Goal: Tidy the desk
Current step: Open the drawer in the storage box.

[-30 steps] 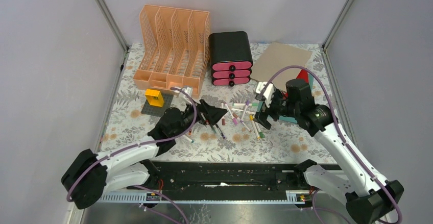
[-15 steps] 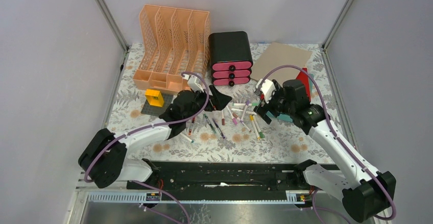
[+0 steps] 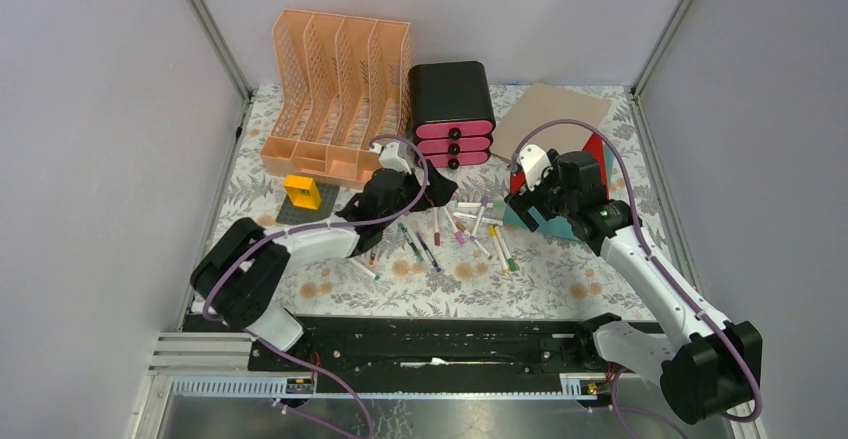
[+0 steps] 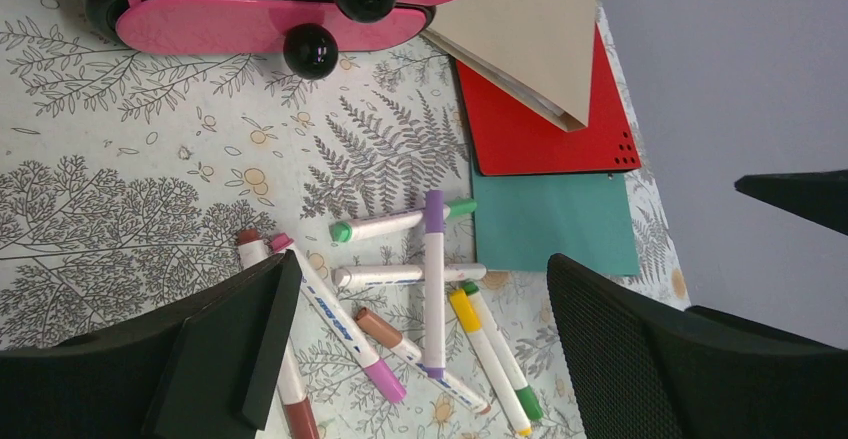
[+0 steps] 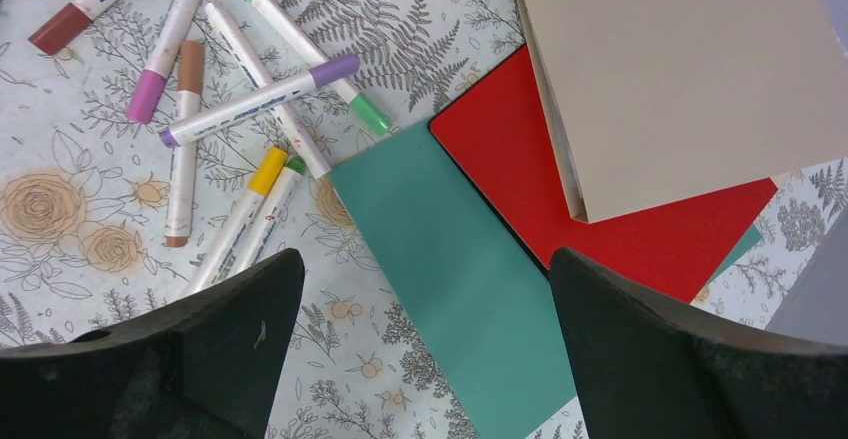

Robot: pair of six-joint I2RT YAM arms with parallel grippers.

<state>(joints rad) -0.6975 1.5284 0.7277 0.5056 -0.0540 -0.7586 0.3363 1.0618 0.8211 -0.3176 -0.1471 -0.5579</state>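
Observation:
The desk [image 3: 250, 249] has a pale cloth with ferns and orange flowers. Several markers [image 3: 470, 224] lie scattered at its middle. My left gripper [image 3: 428, 194] is open and empty, hovering over the left part of the marker pile, just in front of the drawer box. In the left wrist view its jaws [image 4: 420, 289] stand wide apart above a purple marker [image 4: 433, 289] and others. My right gripper [image 3: 525, 207] is open and empty above a teal sheet [image 5: 450, 249], with its jaws [image 5: 425, 269] apart on either side of it.
A black drawer box with pink fronts [image 3: 451, 114] stands at the back middle, and an orange file rack [image 3: 335, 94] to its left. A yellow block on a grey plate [image 3: 302, 193] sits left. A red folder [image 5: 600, 189] and a tan folder [image 5: 680, 69] overlap the teal sheet.
My left arm has reached farther back and right, from the near markers toward the drawer box. My right gripper has drawn back and right, off the markers and over the teal sheet.

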